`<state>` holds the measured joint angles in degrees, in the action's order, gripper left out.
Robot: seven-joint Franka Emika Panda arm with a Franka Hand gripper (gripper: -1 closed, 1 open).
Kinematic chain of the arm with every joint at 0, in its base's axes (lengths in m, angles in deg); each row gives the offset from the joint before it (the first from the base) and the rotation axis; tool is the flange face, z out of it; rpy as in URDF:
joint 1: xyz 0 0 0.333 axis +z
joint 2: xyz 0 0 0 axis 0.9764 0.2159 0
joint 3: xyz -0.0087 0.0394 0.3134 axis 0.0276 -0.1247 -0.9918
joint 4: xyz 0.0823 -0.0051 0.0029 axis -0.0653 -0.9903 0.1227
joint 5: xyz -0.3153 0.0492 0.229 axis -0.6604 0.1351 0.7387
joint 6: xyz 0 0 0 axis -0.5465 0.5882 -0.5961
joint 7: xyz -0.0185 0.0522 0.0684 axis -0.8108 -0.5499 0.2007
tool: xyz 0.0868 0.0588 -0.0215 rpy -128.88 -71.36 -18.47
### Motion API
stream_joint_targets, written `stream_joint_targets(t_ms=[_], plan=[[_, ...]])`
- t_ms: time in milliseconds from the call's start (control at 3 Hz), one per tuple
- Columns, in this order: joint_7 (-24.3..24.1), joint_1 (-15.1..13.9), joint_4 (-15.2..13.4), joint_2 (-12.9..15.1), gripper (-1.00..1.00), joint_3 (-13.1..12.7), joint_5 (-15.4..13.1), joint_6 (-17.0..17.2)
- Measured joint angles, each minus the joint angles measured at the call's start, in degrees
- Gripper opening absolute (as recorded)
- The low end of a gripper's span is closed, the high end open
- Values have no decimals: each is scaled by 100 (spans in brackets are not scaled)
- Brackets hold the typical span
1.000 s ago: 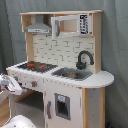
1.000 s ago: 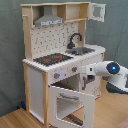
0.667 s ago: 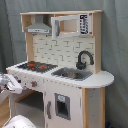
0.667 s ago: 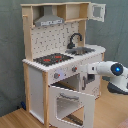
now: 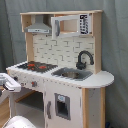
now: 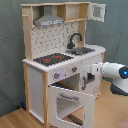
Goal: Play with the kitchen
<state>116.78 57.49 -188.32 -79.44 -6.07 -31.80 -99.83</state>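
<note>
1. Gripper (image 6: 89,79), at the end of the white arm (image 6: 114,70), sits at the front of the toy kitchen (image 6: 60,65) just right of the open oven bay in the second exterior view; can't tell whether its fingers are apart or together.
2. Oven door (image 6: 70,104), w/ window, stands upright, swung out sideways and open below the knobs (image 6: 56,75); the gripper is above its right edge.
3. Judgement: the step looks like working the oven door or a knob. Best done w/ a slow approach, square to the panel, keeping the wrist clear of the door's raised edge.
4. Hob (image 6: 51,59), black w/ red rings, lies on the counter; sink (image 6: 83,50) and black faucet (image 6: 75,38) beside it.
5. Further back: pegboard (image 6: 50,39), grey hood (image 6: 49,20), upper cabinet door (image 6: 97,11) ajar.
6. Kitchen stands on a wood floor against a grey backdrop in both exterior views.
7. No brands, labels or readable writing visible.
</note>
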Motion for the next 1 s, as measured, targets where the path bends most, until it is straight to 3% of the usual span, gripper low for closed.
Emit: stream_joint_targets(t_ms=[1000], plan=[[8, 126, -866, 65, 100, -475, 2, -1915]])
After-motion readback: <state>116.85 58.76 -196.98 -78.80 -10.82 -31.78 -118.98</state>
